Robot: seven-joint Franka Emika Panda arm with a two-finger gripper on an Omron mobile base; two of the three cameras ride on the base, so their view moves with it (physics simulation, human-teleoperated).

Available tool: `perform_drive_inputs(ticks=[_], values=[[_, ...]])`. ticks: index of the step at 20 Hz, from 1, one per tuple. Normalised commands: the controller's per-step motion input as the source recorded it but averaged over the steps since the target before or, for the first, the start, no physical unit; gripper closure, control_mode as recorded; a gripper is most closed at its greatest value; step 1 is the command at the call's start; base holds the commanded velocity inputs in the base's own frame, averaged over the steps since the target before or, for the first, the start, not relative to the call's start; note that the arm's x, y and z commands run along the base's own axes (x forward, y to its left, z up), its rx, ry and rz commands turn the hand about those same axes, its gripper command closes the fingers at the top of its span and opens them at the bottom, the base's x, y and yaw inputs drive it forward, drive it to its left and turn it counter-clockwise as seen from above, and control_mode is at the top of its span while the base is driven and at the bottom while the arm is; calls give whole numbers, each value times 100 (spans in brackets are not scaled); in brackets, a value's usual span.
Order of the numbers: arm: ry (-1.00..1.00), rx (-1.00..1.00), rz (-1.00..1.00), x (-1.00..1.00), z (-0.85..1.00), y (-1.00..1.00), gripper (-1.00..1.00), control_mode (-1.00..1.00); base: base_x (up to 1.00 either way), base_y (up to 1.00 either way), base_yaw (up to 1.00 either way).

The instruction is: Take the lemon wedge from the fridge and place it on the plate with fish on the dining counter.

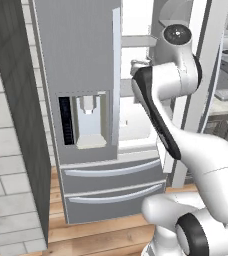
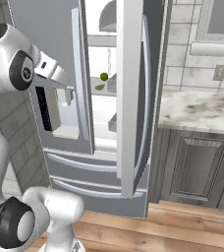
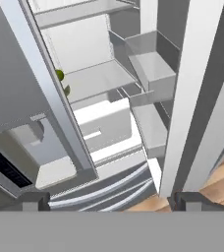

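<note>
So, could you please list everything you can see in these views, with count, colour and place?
fridge: one, grey steel, straight ahead; right door swung open, left door with dispenser closed, two drawers below.
fridge shelves: several, white, inside the open compartment.
door bins: three visible, grey-white, on the inside of the open door.
green fruit: one, round, dark green, on a shelf near the closed door's edge.
lemon wedge: one, small, yellow-green, just below the green fruit.
counter: one, veined marble over dark grey cabinets, right of the fridge.
floor: wooden planks, brown.
gripper: one, dark fingertips, open, facing the fridge opening.
</note>
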Motion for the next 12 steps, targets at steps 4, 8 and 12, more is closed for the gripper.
perform_drive_inputs(ticks=[4, 8, 12], values=[[-1, -1, 0, 29, -5, 5, -100, -100, 0, 0, 0], [0, 0, 0, 73, -5, 45, -100, -100, 0, 0, 0], [0, 5, 9, 22, 0, 19, -100, -100, 0, 0, 0]])
